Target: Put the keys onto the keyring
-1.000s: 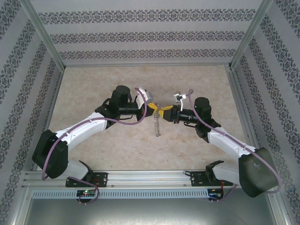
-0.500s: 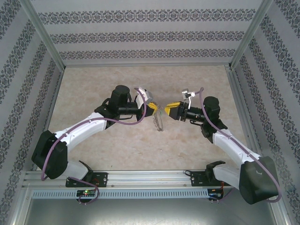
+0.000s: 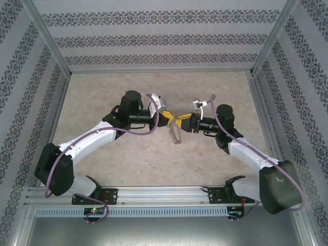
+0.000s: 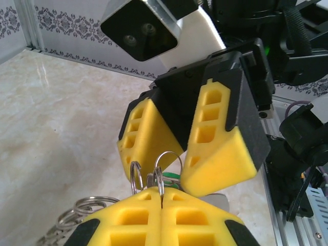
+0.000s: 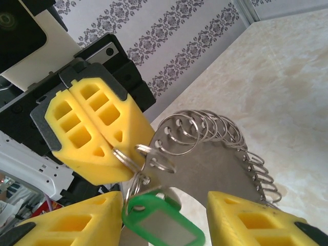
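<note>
**Left gripper** [image 4: 161, 201]: clamped fully shut on a small split ring at the edge of the keyring [image 5: 215, 164]. The keyring hangs in the air over the middle of the table [image 3: 128, 159].

**Right gripper** [image 4: 179, 164]: jaws partly apart, gripping nothing. The green-headed key [image 5: 163, 223] dangles between them, close to one finger.

**Key's attachment:** it seems to hang from a ring beside the pinch. I cannot tell whether it is fully threaded.

**Risks, as I judge them:**
- My left hold is a thin pinch, so a tug from the right could pull the keyring free and drop it.
- Closing off-centre could knock the key aside.
- The opposing fingertips sit near enough to collide.
</note>
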You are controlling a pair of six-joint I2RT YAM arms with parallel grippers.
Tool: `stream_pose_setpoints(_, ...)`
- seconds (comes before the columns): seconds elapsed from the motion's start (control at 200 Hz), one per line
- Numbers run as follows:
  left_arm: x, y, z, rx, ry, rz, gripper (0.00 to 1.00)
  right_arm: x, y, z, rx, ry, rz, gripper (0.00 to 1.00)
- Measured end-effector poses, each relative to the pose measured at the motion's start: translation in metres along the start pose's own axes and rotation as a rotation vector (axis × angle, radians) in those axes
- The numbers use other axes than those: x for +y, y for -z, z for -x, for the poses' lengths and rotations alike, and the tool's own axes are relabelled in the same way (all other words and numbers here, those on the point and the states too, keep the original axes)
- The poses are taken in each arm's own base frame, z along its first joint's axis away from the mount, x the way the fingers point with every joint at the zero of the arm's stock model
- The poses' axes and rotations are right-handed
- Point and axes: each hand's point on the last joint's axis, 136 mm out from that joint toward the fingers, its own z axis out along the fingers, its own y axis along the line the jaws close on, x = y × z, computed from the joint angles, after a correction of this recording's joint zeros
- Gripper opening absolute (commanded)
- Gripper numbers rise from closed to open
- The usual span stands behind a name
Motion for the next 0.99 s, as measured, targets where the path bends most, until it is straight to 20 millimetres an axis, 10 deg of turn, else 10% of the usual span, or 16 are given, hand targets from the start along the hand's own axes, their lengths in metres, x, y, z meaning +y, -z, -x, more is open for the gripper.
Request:
stream_pose_setpoints(0.54, -0.001, -0.001, -0.002, 0.005, 0.009, -0.019, 0.00, 0.012, -0.008, 0.010, -0.007, 0.050, 0.040, 0.27)
stream_pose_setpoints(0.749, 0.001, 0.001, -0.003, 0.006, 0.013, -0.014, 0.00, 0.011, -0.010, 0.008, -0.002, 0.048, 0.042, 0.00)
stream_pose_setpoints(0.994, 0.006, 0.001, -0.004, 0.009, 0.029, 0.011, 0.11, 0.009, -0.010, 0.009, -0.008, 0.050, 0.033, 0.00)
